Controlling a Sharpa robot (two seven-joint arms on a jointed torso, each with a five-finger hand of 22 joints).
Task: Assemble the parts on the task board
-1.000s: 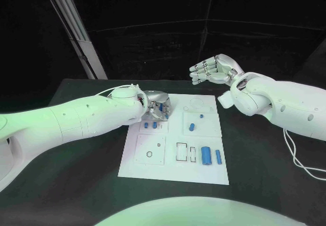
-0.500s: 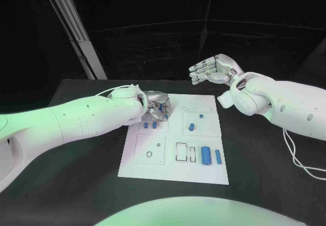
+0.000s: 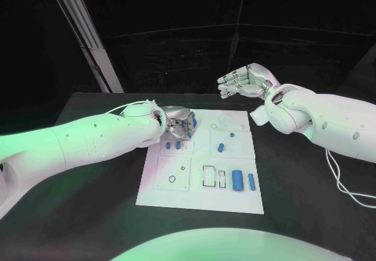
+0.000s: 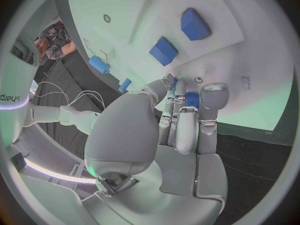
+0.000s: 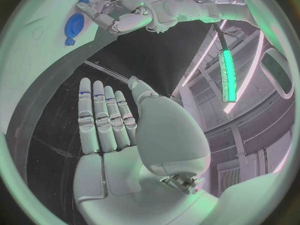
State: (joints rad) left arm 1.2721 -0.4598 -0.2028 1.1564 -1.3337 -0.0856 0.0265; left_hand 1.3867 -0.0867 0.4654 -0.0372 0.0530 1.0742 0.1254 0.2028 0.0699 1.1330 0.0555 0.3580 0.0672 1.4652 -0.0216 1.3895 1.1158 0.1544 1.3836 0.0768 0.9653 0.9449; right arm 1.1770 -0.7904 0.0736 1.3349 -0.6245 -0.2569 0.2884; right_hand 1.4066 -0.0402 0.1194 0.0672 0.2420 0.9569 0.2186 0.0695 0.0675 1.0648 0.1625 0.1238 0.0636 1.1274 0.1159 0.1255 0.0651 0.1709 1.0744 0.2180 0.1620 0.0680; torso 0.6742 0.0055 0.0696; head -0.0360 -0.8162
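The white task board (image 3: 202, 193) lies in the middle of the black table. My left hand (image 3: 179, 122) hovers low over the board's far left corner, fingers curled around a small blue part (image 4: 192, 100). Just near of it, two small blue parts (image 3: 172, 145) stand side by side; they also appear as blue blocks (image 4: 164, 50). Another blue part (image 3: 221, 145) lies mid-board, and two blue cylinders (image 3: 237, 179) lie near the right edge. My right hand (image 3: 244, 80) is raised above the table's far edge, holding nothing, its fingers (image 5: 103, 117) stretched out.
Empty outlined slots (image 3: 210, 175) and a small ring (image 3: 172, 178) mark the board's near half. A white cable (image 3: 345, 187) runs over the table at the right. A pale post (image 3: 92, 49) stands behind the table's far left corner.
My left hand has turned slightly and edged towards the board's far corner, still holding the blue part. The right hand has stayed where it was.
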